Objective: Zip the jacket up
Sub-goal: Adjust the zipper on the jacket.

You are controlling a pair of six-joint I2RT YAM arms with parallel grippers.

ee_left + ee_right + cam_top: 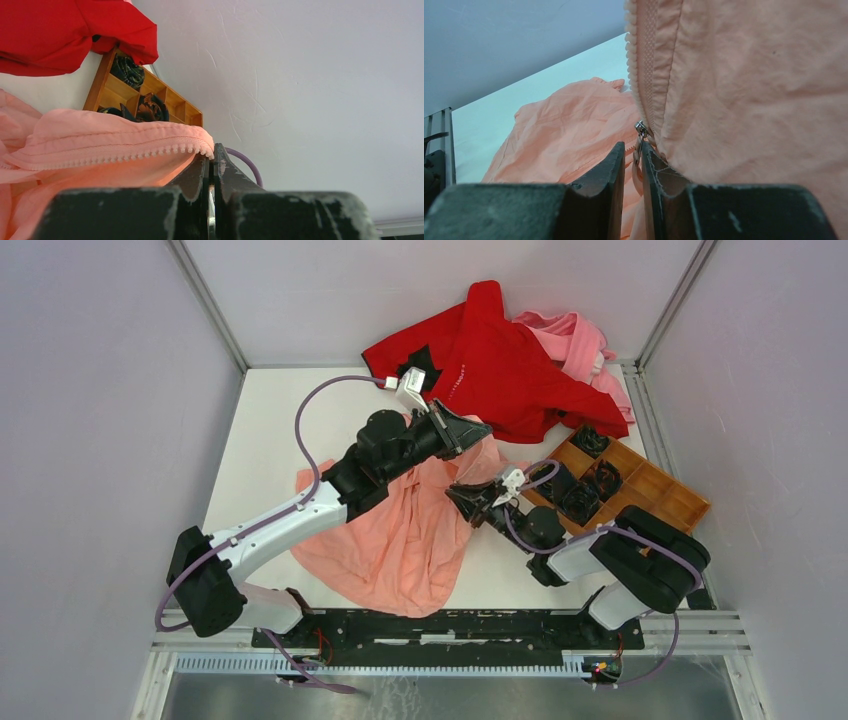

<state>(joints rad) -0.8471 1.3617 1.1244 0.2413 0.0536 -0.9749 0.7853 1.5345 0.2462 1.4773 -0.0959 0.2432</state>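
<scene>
The salmon-pink jacket (400, 535) lies crumpled in the middle of the white table, with its top part lifted. My left gripper (472, 430) is shut on the end of one zipper edge; in the left wrist view the white teeth (125, 156) run to its closed tips (213, 150). My right gripper (462, 496) is at the jacket's right side. In the right wrist view its jaws (634, 147) stand nearly closed, with the metal zipper slider (640, 127) just above them and its pull tab hanging between them. A zipper tape (636, 60) rises from the slider.
A bright red garment (500, 360) and a paler pink one (580, 340) lie at the back of the table. A wooden compartment tray (665, 490) with dark items (585, 502) stands at the right, close to my right arm. The enclosure walls stand all round.
</scene>
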